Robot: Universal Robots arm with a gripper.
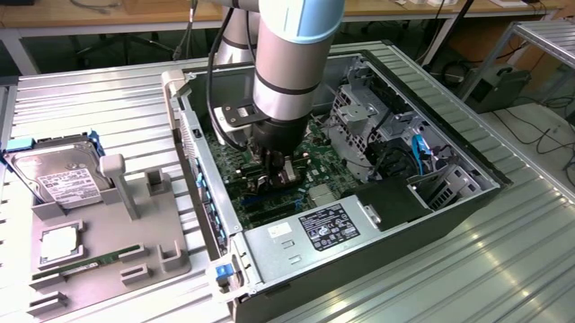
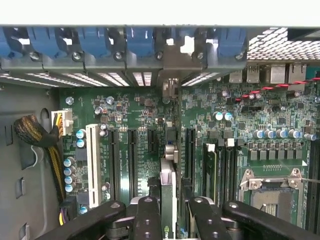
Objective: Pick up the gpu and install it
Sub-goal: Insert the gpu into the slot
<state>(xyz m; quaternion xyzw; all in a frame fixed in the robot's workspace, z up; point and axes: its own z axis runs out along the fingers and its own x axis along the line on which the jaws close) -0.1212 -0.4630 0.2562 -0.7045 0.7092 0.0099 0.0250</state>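
Gripper (image 2: 169, 212), clamped on the gpu (image 2: 168, 185), holds it edge-on above a motherboard (image 2: 210, 105) slot: installation step; seating likely demands straight, aligned downward pressure.

Gpu (image 2: 169, 192) edge-on, upright over motherboard slots

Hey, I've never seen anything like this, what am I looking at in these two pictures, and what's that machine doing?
The grey and blue tube is a robot arm reaching down into an open black desktop computer case lying on a ribbed metal table. One picture looks at it from outside; the other comes from a camera on the arm's wrist, looking along its black pincer at the green motherboard. The pincer is closed on a thin green graphics card, seen edge-on, standing over the motherboard's black slots. Beside the case sits a grey holder tray and a silver hard drive with a white label.
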